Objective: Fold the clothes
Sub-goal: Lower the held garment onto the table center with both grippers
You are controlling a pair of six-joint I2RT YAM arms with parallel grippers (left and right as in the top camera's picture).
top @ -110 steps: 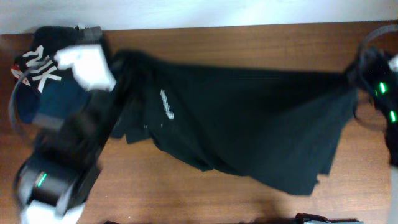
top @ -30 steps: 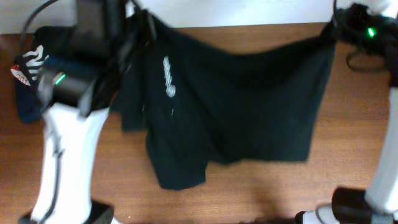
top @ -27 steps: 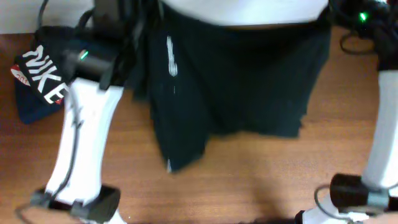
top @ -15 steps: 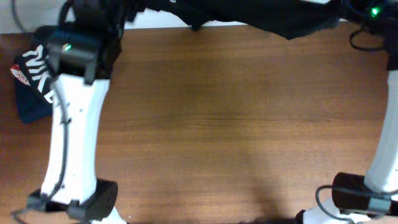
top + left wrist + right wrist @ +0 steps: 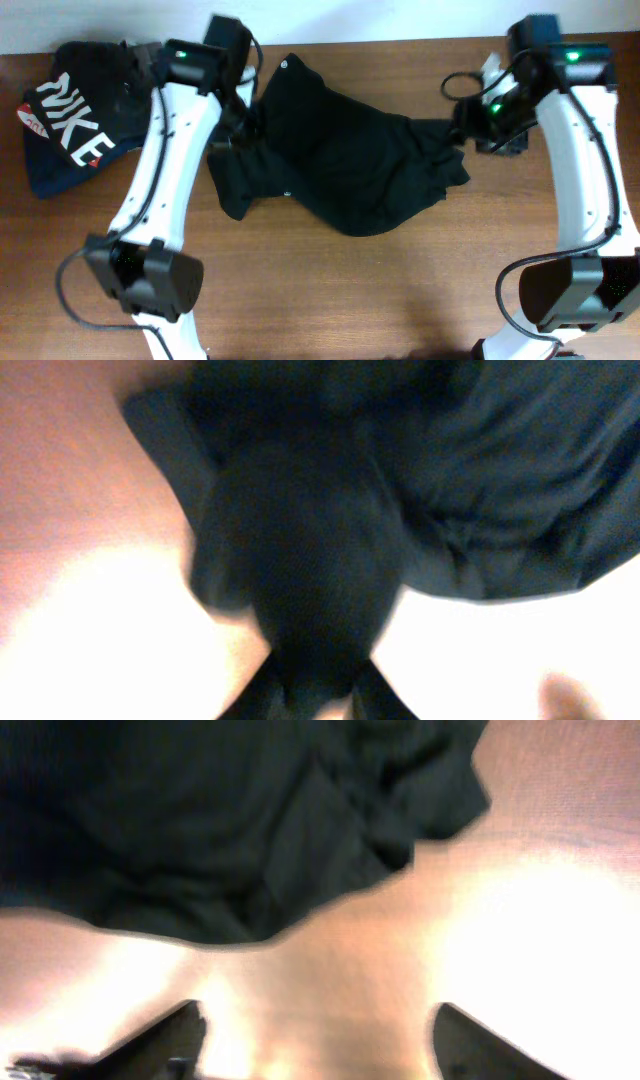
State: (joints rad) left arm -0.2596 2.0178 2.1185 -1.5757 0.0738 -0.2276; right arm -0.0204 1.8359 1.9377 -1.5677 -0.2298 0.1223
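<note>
Black T-shirt shows in every view; NIKE garment only overhead.

overhead: high, straight down, whole table | left wrist: close, blurred, on black T-shirt | right wrist: close, T-shirt edge and tabletop | shared: T-shirt

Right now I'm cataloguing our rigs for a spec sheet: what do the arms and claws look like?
The left arm and right arm share white links, black joint housings with green lights, and thin black cables looping near the bases. The left claw and right claw show dark fingers, blurred.
</note>
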